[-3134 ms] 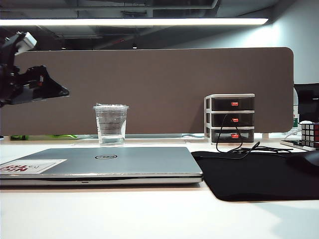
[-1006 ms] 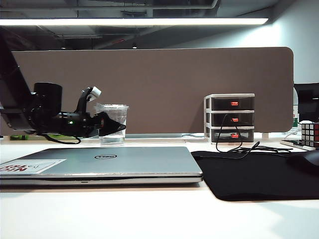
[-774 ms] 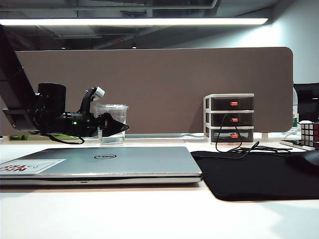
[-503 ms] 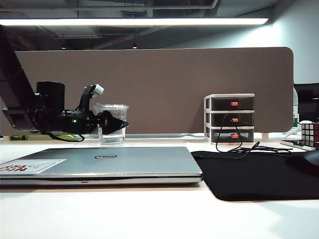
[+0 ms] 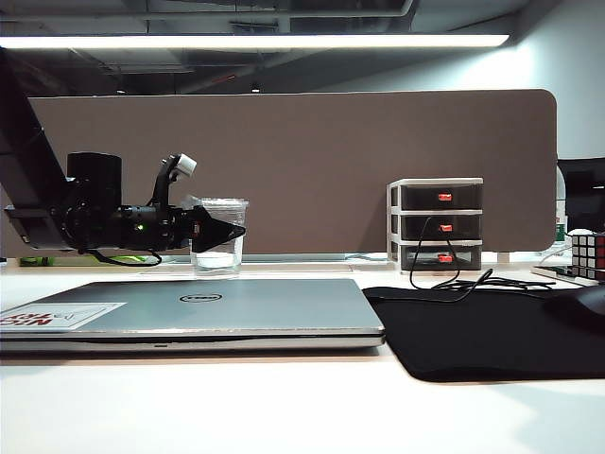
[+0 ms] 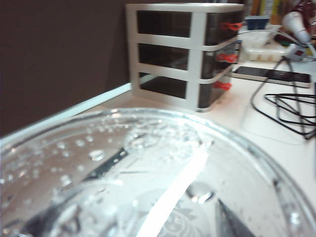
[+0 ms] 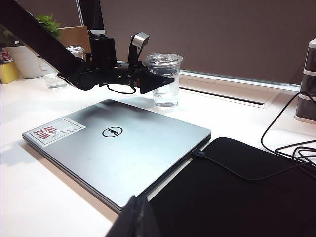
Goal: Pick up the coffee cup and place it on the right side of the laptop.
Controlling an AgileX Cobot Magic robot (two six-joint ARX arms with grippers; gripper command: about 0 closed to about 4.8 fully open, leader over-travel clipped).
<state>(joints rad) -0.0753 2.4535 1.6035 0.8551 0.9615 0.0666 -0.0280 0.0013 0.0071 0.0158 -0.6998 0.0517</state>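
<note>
At the cup, left gripper [image 5: 220,230]: level, fingers set on either side of the cup's [image 5: 220,261] upper half; narrowed from a second ago, but cannot tell whether pressing the wall yet.
Left wrist view: filled by the clear lid [image 6: 148,163] right up close, beaded with droplets.
Just changed: pushed further onto the cup from the left; cup now a touch further right in the exterior view than half a second ago, so likely nudged or already caught.
Cup's place: upright on the table [image 5: 284,416] behind the laptop [image 5: 200,307], near its middle, base seemingly down; some liquid at the bottom.
Meaning for the task: reach done, grasp under way; lift and carry not yet begun.
Goal spot: right of the laptop, where the black mat [image 5: 482,331] lies, a cable [image 5: 454,284] trailing onto it from the organiser [image 5: 437,227].
Next, as a guess: finish closing gently, since thin plastic should buckle under a hard squeeze; then lift clear and carry right, kept upright.
Near the front edge, right gripper [image 7: 136,215]: parked, only a dark tip in its own view; closed, holding nothing.
</note>
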